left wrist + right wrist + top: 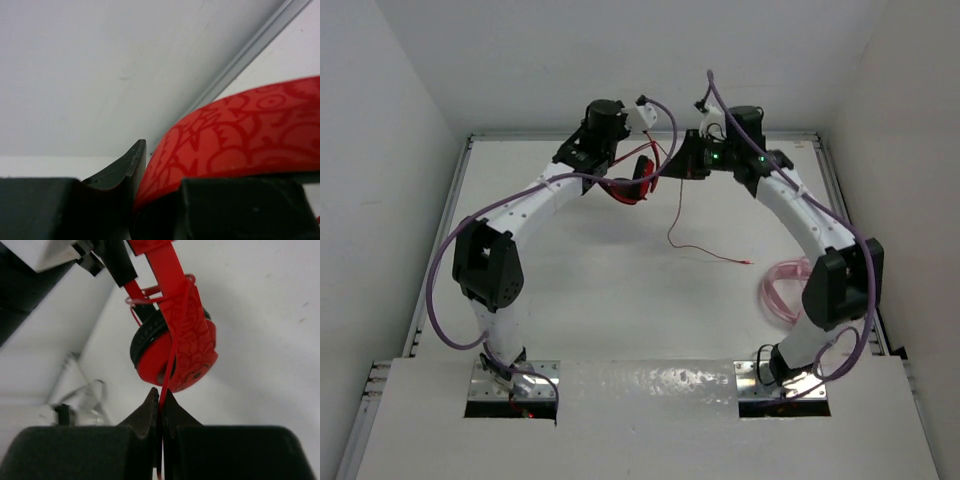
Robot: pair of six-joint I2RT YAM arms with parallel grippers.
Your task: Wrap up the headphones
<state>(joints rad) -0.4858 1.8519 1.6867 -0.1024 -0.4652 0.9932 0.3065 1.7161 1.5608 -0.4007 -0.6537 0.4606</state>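
Right end effector pinches cable hanging from headphones.

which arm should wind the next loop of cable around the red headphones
Right. The right pincer is shut on the red cable close to the red headphones, ready to wind it, while the left pincer clamps the headband and holds them up.

Red over-ear headphones with a patterned band and black ear pads hung above the far end of the bench. The left end effector clamped the band. Their thin red cable ran down across one ear cup, was pinched in the right end effector, and trailed onto the bench.
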